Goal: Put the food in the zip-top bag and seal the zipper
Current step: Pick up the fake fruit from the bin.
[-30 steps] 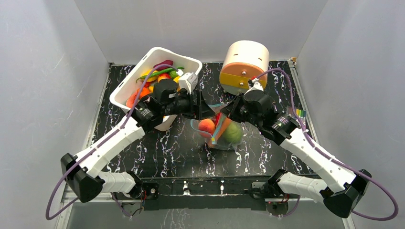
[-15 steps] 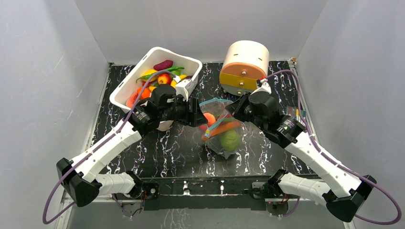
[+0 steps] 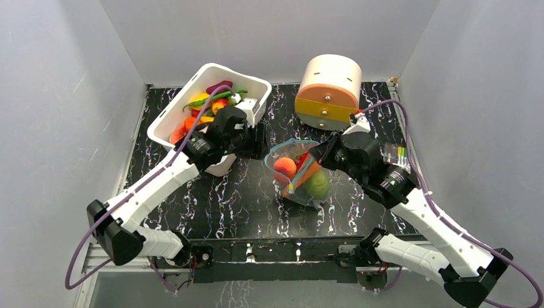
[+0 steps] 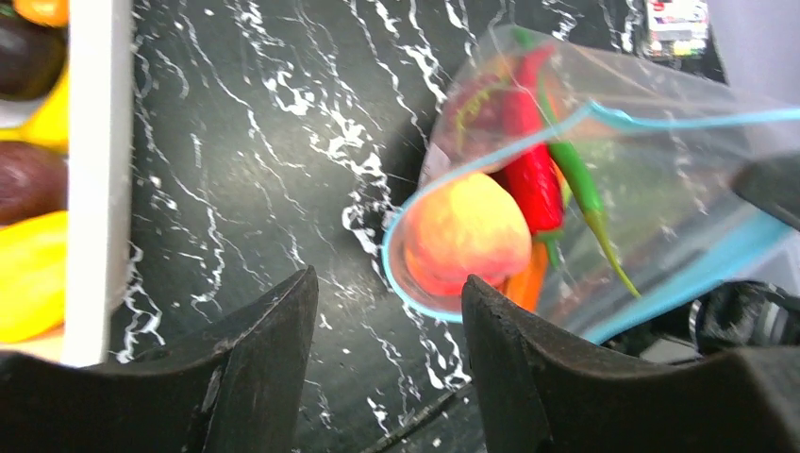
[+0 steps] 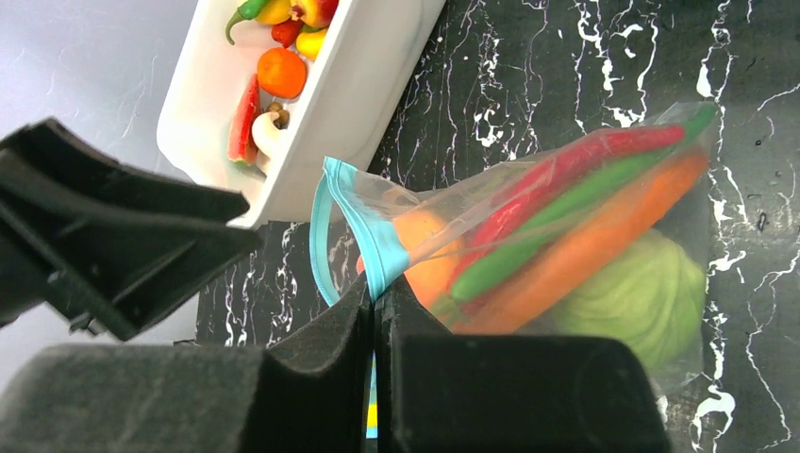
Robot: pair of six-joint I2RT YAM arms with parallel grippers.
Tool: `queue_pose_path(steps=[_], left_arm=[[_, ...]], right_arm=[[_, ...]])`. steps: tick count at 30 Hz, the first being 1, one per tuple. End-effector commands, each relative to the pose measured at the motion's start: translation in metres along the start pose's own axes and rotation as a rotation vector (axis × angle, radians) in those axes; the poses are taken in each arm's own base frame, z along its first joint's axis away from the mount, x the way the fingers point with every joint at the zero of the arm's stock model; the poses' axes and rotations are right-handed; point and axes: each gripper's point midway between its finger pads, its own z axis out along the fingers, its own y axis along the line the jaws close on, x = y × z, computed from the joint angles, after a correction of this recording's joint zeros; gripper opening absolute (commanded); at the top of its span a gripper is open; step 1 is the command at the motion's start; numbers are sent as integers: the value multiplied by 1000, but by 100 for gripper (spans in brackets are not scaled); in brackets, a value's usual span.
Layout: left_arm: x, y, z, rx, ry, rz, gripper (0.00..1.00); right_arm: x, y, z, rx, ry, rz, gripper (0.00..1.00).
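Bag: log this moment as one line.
left gripper open by bag | right gripper shut on bag | zipper open | peach inside

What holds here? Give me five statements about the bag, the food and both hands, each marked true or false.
1. The right hand is shut on the zipper. True.
2. The left hand grips the peach. False: its fingers are spread and hold nothing; the peach sits inside the mouth of the zip-top bag.
3. The bag is sealed. False: its mouth gapes open in a loop.
4. The green cabbage is inside the bag. True.
5. The white bin is empty. False: toy food lies in it.
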Motion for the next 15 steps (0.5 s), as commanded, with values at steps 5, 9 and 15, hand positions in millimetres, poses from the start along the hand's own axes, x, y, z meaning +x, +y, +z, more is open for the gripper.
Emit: queue_pose_path(steps=[5, 9, 15], left_arm=[[-56, 28, 13, -172, -104, 61, 51], [-79, 67, 20, -254, -98, 40, 51], [-106, 138, 13, -400, -149, -14, 60]], right_arm=[[-36, 41, -26, -172, -103, -89, 0], [-44, 45, -29, -173, -115, -155, 0], [-45, 46, -37, -201, -136, -163, 0]])
